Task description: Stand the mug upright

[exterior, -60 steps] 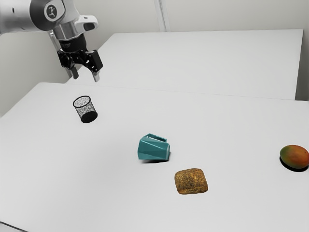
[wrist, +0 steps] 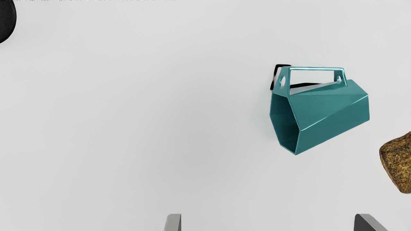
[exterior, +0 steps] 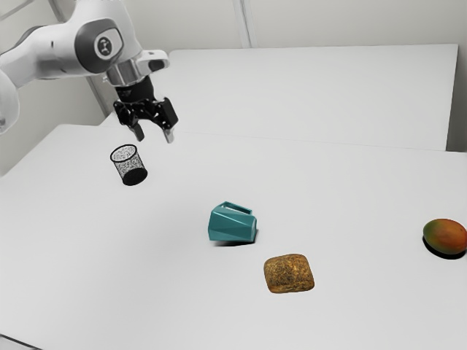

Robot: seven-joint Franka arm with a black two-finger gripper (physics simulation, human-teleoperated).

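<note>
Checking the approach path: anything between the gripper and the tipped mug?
Nothing visible between the open gripper and the mug. The mesh cup stands toward the exterior view's left; the brown lump lies beyond the mug.

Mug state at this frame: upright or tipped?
Tipped. The teal mug lies on its side on the table; its open mouth faces sideways in the wrist view.

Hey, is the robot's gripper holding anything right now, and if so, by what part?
Nothing is held: the gripper hangs open above the table, and the teal mug lies on its side, apart from it.
</note>
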